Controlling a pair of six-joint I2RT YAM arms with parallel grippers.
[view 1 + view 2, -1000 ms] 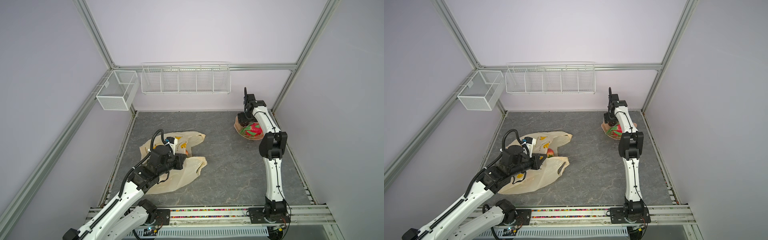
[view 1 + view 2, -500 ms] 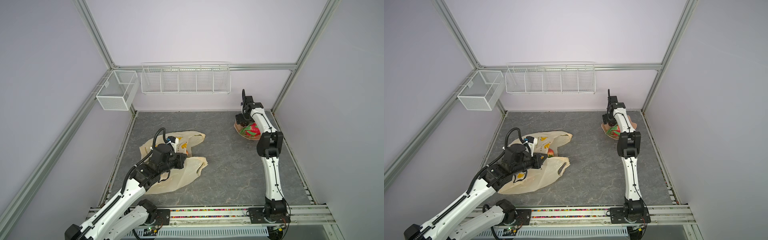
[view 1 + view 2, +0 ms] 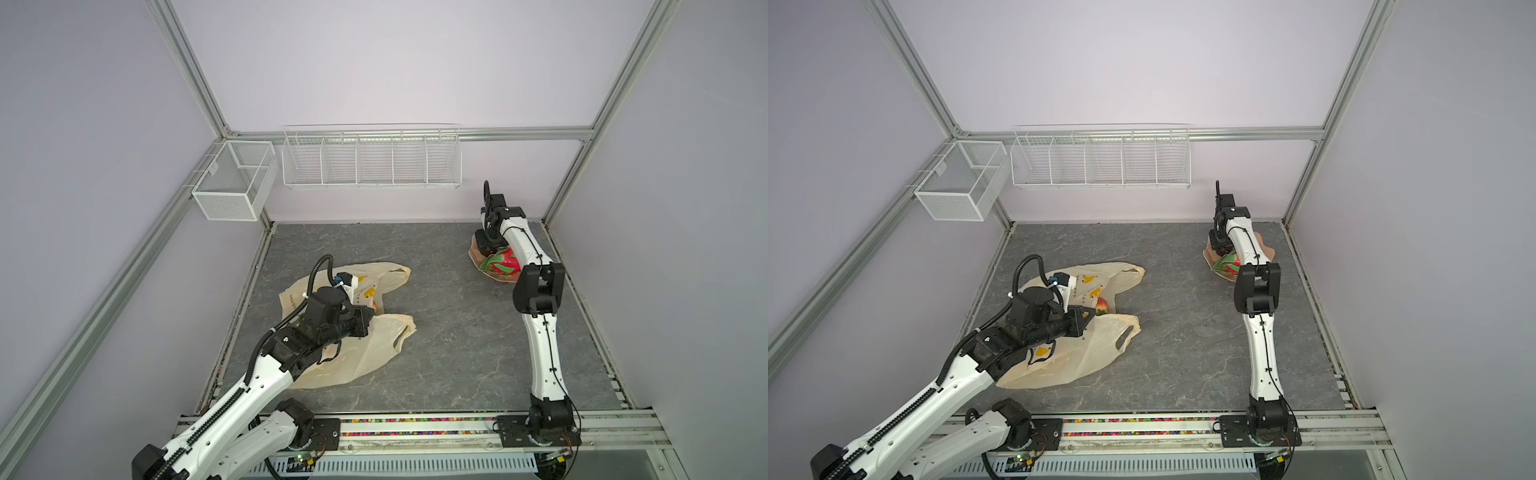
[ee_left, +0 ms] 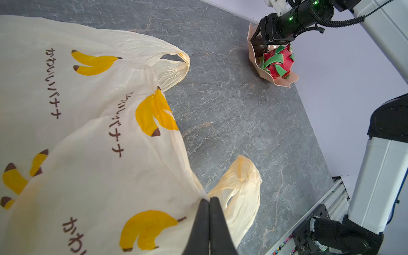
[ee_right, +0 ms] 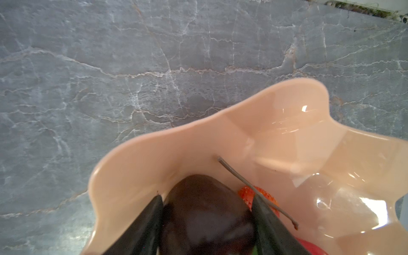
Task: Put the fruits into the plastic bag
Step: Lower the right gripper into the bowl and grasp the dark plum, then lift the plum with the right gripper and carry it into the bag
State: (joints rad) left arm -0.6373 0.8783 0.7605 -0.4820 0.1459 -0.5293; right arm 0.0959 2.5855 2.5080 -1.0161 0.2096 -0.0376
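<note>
**One hand pinches the bag, the other grabs the dark ball**

The plastic bag (image 3: 374, 349) lies crumpled on the left side of the grey bench (image 3: 457, 332). It is thin and cream-yellow, with yellow bananas and small dark writing on it. Both top views show its two cut-out handles pointing toward the middle of the bench. The left hand (image 4: 209, 199) sits over the bag. Its two black fingers are pressed tight together, and they pinch the edge of the bag between them. The thin plastic is pulled up to the fingertips there. In a top view, a small red fruit (image 3: 1101, 306) peeks out at the bag's open mouth, just beside the left hand.

Well away, near the back right corner, stands the peach bowl (image 5: 198, 143) with its wavy rim. The right hand (image 5: 206, 197) reaches down into it. Its fingers are partly apart, with the dark brown ball (image 5: 205, 216) between them, and each finger touches one side of the ball. The ball is down inside the bowl. A strawberry (image 5: 244, 194) lies right next to the ball, partly hidden behind one finger. A thin grey stem crosses over it.

The big red dragon fruit (image 4: 279, 60) with green scales also sits in the bowl, on the side nearer the front of the bench.
</note>
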